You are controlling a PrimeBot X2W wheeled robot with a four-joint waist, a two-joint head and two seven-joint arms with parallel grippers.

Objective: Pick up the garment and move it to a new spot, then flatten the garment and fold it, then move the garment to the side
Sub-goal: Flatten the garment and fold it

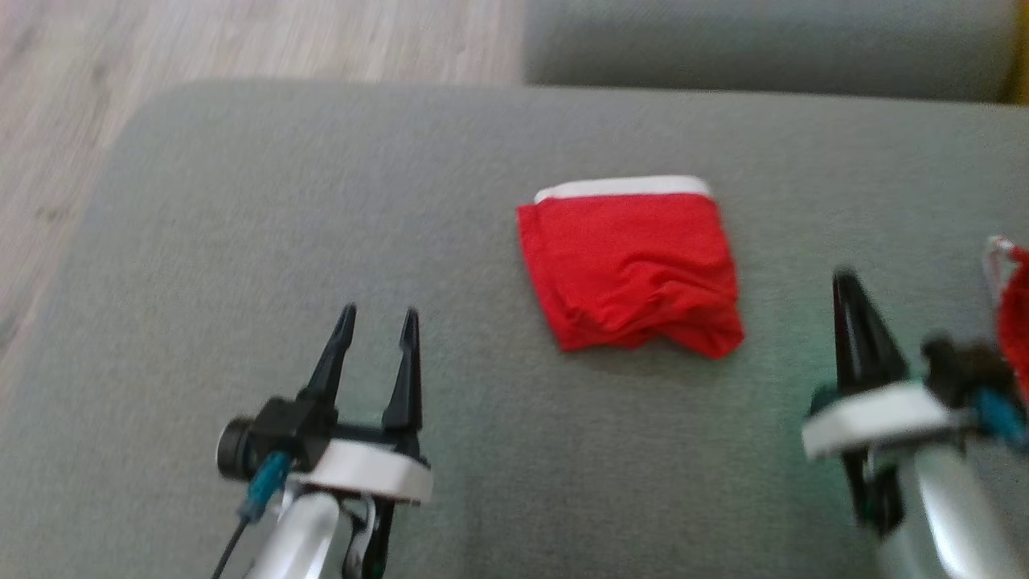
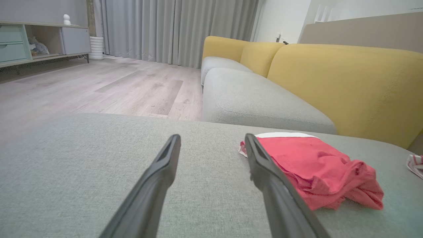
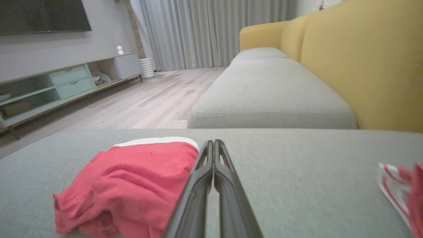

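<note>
Red garment [image 1: 631, 265] lies ahead, between parted left gripper [image 1: 379, 314] and closed right gripper [image 1: 844, 281].

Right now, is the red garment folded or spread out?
Folded. The red garment lies as a compact, layered rectangle on the grey cushion, white waistband along its far edge.

A red-and-white cloth [image 1: 1013, 305] is cut off at the right edge, and the right pincer [image 1: 844, 283] is blurred.
</note>
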